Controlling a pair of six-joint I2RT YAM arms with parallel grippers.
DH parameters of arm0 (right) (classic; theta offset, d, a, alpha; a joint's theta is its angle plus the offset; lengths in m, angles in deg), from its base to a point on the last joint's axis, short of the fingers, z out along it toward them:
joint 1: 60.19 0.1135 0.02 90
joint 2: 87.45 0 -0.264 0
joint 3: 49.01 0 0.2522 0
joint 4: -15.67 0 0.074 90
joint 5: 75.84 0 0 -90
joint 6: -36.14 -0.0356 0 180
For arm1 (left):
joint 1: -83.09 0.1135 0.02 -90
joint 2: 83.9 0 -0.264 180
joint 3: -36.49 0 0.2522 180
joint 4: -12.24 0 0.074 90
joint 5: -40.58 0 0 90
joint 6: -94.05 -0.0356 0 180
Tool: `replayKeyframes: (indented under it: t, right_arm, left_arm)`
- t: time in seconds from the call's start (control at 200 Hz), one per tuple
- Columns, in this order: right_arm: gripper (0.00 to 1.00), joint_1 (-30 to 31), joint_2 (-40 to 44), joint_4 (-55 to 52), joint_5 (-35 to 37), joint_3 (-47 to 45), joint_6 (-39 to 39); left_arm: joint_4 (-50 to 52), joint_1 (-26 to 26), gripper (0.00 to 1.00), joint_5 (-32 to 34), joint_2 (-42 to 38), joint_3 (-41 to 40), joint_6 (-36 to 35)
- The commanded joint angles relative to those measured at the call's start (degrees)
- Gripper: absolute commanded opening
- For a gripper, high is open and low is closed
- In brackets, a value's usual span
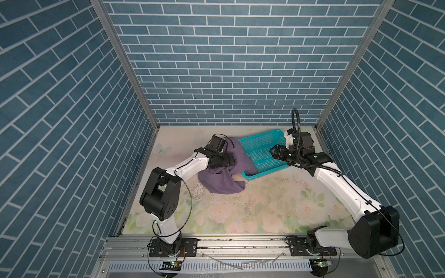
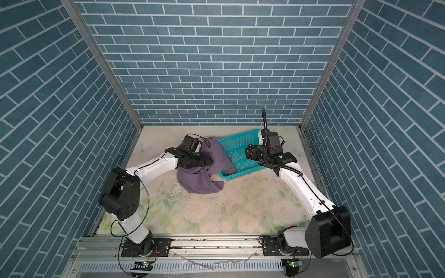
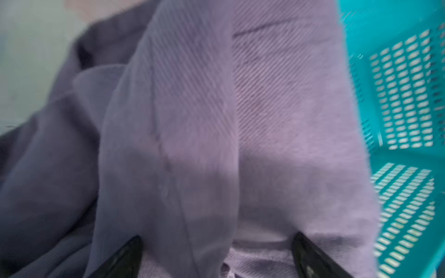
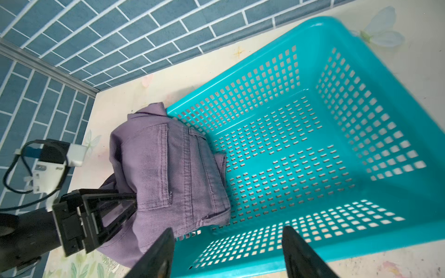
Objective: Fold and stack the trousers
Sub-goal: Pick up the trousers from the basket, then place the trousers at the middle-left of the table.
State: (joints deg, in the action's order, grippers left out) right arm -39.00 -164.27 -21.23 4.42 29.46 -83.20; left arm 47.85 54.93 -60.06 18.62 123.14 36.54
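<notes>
Draping the basket (image 1: 260, 134) at nine o'clock, the trousers (image 1: 221, 183) are filling your spread left gripper (image 3: 218, 240), seemingly unclamped; right gripper (image 4: 228, 229) is hovering apart.

robot test cell in a lab: brick-print wall panels (image 1: 231, 60) at 9, 12 & 3 o'clock on alu posts (image 1: 130, 72), floral-print tabletop (image 1: 265, 204), l arm (image 1: 187, 166) & r arm (image 1: 337, 185) bolted to rail (image 1: 240, 245) at 6.

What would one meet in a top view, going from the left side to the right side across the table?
In order: left arm's black elbow joint → crumpled mauve cloth trousers → teal perforated plastic basket → right arm's white forearm.
</notes>
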Motion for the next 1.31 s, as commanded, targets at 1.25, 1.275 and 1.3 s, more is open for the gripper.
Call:
replayKeyframes:
  t: [1.25,1.275,1.3]
  right_arm:
    - [0.66,9.7,-17.3,-7.3,25.8,11.4,15.0]
    - [0.66,11.3,-18.0,-7.5,25.8,12.5,16.7]
    - [0.66,12.7,-18.7,-7.7,25.4,13.6,17.8]
  left_arm:
    - [11.4,30.0,0.00,6.8,-32.7,-17.2,2.0]
    - [10.0,30.0,0.00,5.7,-32.0,-17.9,2.5]
    - [8.8,29.9,0.00,4.7,-31.4,-18.5,3.0]
